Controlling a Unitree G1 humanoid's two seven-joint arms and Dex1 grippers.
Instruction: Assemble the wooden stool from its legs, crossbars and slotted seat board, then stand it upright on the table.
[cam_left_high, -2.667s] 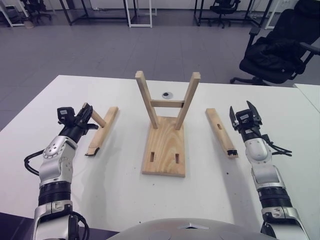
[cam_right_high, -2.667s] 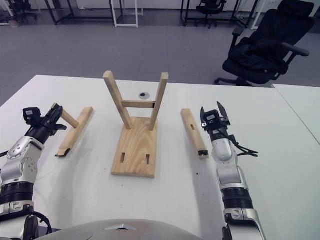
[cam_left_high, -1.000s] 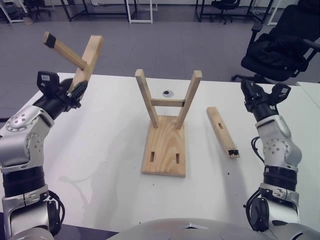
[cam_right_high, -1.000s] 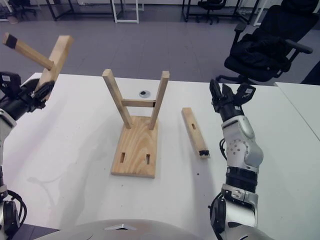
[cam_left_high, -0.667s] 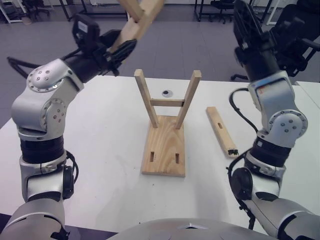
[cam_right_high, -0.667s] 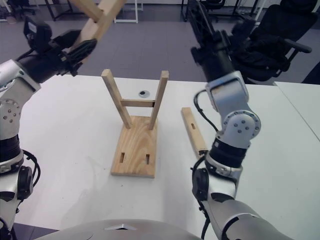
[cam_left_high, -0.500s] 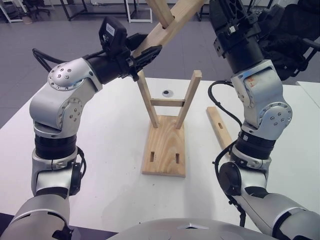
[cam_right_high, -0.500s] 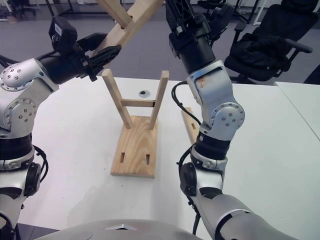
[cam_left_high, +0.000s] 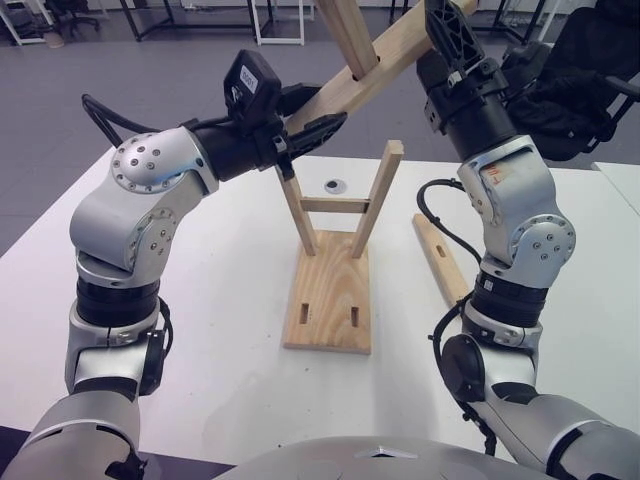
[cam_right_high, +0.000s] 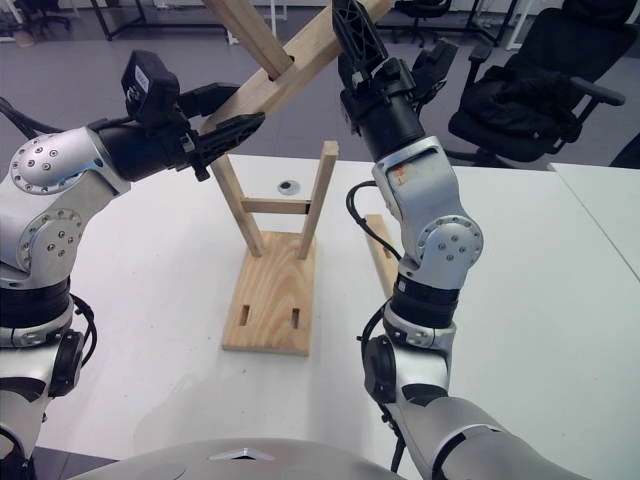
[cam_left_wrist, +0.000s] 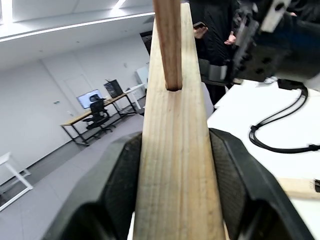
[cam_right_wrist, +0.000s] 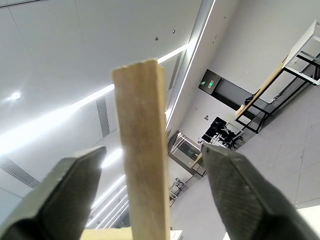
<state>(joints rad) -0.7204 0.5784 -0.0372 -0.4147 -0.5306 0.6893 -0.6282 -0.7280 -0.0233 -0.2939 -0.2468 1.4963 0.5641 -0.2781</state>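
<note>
Pressing on both flat faces of a leg (cam_left_high: 385, 58), the left gripper (cam_left_high: 318, 112) is closed on the leg's lower end. The leg is held slanting up and to the right, high over the table (cam_left_high: 200, 300). A crossbar (cam_left_high: 345, 30) is plugged into a slot partway along the leg and sticks out upward. The right gripper (cam_right_wrist: 150, 150) is raised at the leg's upper end with its jaws spread. A bar (cam_right_wrist: 142, 110) of wood is seen between its fingers (cam_right_wrist: 75, 195), with a gap on each side and touched by neither. That bar is the held leg's upper end.

In the left wrist view the pads (cam_left_wrist: 120, 195) are seen tight against the leg, and the crossbar's end is seen seated in its slot. The head views give the layout instead. The board (cam_left_high: 330, 300) lies flat at the middle of the table, below the held leg. An upright pair (cam_left_high: 375, 195) of legs, joined by a rung (cam_left_high: 333, 207), stands in its far slots. The two near slots (cam_left_high: 304, 313) are unfilled. A loose leg (cam_left_high: 435, 255) lies right of the board, partly hidden by the right arm.
</note>
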